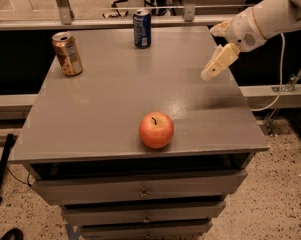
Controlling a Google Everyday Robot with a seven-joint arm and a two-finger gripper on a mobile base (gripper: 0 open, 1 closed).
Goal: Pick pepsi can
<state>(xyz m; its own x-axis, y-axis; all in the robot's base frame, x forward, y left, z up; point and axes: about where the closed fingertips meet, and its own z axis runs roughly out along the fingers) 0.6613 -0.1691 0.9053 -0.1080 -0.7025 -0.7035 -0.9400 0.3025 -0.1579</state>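
The pepsi can [142,29], dark blue with a silver top and white markings, stands upright near the far edge of the grey table [100,109]. My gripper [210,52] hangs above the table's right side, to the right of the can and a little nearer to me, well apart from it. Its two cream fingers [218,62] are spread apart and hold nothing. The white arm reaches in from the upper right.
A gold-brown can [67,54] stands at the table's far left. A red apple [156,130] sits near the front edge. Drawers [140,190] lie under the tabletop. A rail [90,23] runs behind the table. A cable hangs at the right.
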